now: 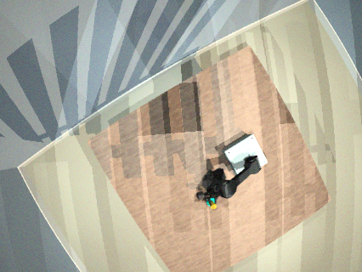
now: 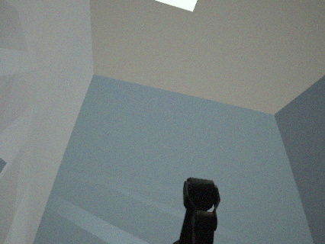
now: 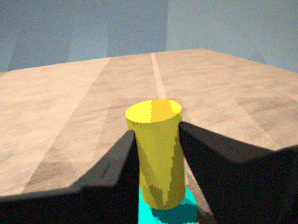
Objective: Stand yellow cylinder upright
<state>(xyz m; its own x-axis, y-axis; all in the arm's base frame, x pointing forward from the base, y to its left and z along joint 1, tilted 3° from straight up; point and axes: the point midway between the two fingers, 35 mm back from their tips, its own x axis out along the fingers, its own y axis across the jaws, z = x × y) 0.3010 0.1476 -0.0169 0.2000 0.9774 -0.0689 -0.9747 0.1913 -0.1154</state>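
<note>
The yellow tall cylinder (image 1: 213, 206) (image 3: 161, 160) is between the fingers of my gripper (image 3: 156, 133), which is shut on it. In the wrist view its round top faces up and it stands about upright, perhaps slightly tilted. The cyan circle (image 1: 208, 203) (image 3: 144, 216) shows below and behind its lower end, partly hidden by the fingers and the cylinder. A dark shadow lies on the cyan beside the cylinder's base. I cannot tell whether the base touches the surface or is wholly inside the circle. In the top view the arm covers part of the circle.
The wooden floor (image 1: 178, 204) (image 3: 65, 110) carries stripes of light and shadow. A white square plate (image 1: 242, 150) lies under the arm's base. The exterior view shows walls and a dark upper part of the arm (image 2: 201, 194), with neither cylinder nor circle.
</note>
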